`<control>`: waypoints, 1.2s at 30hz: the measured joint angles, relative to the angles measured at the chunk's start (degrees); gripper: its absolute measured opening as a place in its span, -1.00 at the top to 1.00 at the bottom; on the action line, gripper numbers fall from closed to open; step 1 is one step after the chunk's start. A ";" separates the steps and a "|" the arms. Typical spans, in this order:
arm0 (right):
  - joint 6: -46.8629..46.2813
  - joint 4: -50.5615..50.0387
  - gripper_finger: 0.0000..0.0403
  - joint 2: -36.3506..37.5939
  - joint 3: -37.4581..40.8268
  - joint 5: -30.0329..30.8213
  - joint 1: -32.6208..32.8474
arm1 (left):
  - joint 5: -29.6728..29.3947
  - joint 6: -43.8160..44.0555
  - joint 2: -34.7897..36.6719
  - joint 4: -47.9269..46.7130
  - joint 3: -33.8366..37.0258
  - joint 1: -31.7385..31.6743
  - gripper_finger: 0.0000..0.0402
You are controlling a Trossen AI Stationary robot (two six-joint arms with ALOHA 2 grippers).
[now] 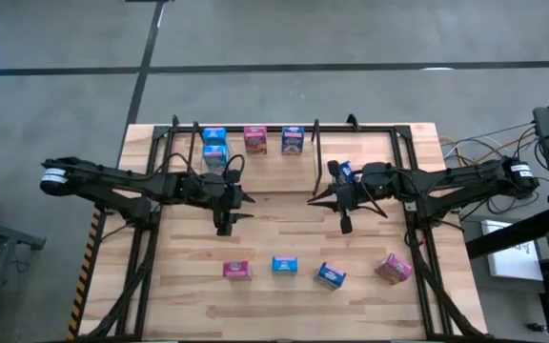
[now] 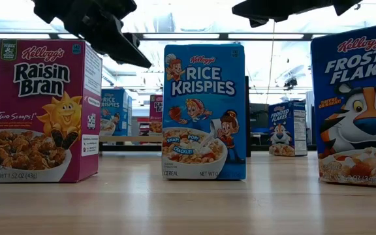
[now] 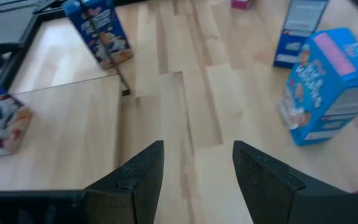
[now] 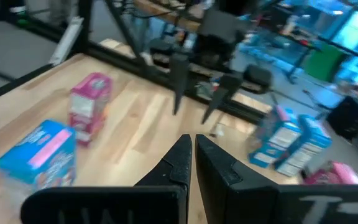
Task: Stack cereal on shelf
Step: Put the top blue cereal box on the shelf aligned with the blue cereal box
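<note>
Several small cereal boxes stand on the pale wood panel of the black-rod shelf at the table's far side, among them a blue box, a pink one and a blue one. Several more stand in a row near the front edge: pink, blue, blue, pink. My left gripper is open and empty above mid-table. My right gripper is shut and empty, facing it.
Slanted black arm-support frames run along both table sides. In the low view a pink Raisin Bran box, a blue Rice Krispies box and a blue Frosted Flakes box stand upright. Bare wood lies between the shelf and the near row.
</note>
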State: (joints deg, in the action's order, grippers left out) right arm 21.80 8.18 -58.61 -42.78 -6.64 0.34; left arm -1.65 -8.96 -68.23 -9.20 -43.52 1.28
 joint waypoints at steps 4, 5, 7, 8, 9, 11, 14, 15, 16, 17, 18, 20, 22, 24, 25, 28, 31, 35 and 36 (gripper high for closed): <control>-3.02 0.59 0.94 0.02 0.00 3.74 -0.33 | -0.61 -2.70 1.67 -1.53 0.05 -0.04 0.13; -4.13 0.96 0.94 0.02 0.00 3.72 -0.61 | -0.72 -3.77 2.48 -1.73 0.05 -0.04 0.13; -6.44 2.57 0.94 -0.34 -0.02 3.73 -1.26 | -1.14 -5.80 4.51 -2.11 0.05 -0.04 0.14; -7.74 3.29 0.94 -0.57 -0.02 3.73 -1.65 | -1.66 -6.68 5.60 -2.46 0.05 -0.09 0.15; -8.80 3.83 0.94 -1.00 -0.02 3.73 -2.07 | -2.18 -7.36 6.75 -2.75 0.07 -0.12 0.16; -10.50 5.07 0.94 -2.13 -0.02 3.80 -2.91 | -3.44 -8.63 9.11 -3.01 0.05 -0.25 0.19; -12.37 7.07 0.94 -4.03 -0.02 3.89 -4.08 | -7.63 -9.28 12.68 -3.85 0.44 -0.25 0.22; -12.91 7.74 0.94 -4.80 -0.02 3.88 -4.48 | -9.62 -9.27 13.82 -3.85 0.85 -0.24 0.24; -13.13 8.34 0.94 -5.52 -0.02 3.87 -4.73 | -11.92 -9.15 14.98 -3.87 1.46 -0.25 0.24; -13.33 8.47 0.94 -6.13 -0.02 3.86 -5.02 | -14.40 -9.15 16.04 -3.81 2.19 -0.26 0.25; -13.67 8.78 0.94 -6.72 -0.01 3.86 -5.31 | -16.71 -9.12 16.96 -3.41 2.99 -0.26 0.26; -14.82 9.61 0.94 -7.27 0.00 3.85 -5.65 | -21.56 -9.04 18.71 -3.18 4.63 -0.28 0.28; -16.12 9.82 0.94 -7.30 0.00 3.88 -5.77 | -24.75 -8.25 19.94 -2.85 5.59 -0.27 0.29; -17.64 9.80 0.94 -7.30 0.00 3.85 -5.75 | -25.72 -7.34 21.11 -2.72 6.36 -0.26 0.30; -18.32 9.84 0.94 -7.28 -0.02 3.85 -5.75 | -25.89 -7.08 21.54 -2.40 6.66 -0.26 0.30; -20.84 9.52 0.94 -7.19 -0.37 3.78 -5.75 | -25.90 -6.85 22.72 -1.74 7.57 -0.26 0.30; -23.17 5.46 0.94 -7.30 -2.88 3.72 -5.74 | -25.96 -6.40 23.32 -0.89 8.16 -0.26 0.30; -24.43 -0.32 0.94 -7.58 -6.58 3.66 -4.83 | -25.96 -4.05 23.36 -0.69 8.32 -0.26 0.30; -25.21 -1.73 0.94 -7.58 -7.35 3.64 -4.65 | -25.96 -3.65 23.27 -0.61 8.32 -0.26 0.30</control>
State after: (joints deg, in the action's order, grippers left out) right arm -3.41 6.45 -66.19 -50.14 -3.00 -4.31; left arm -27.62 -12.61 -44.96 -9.80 -35.20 1.02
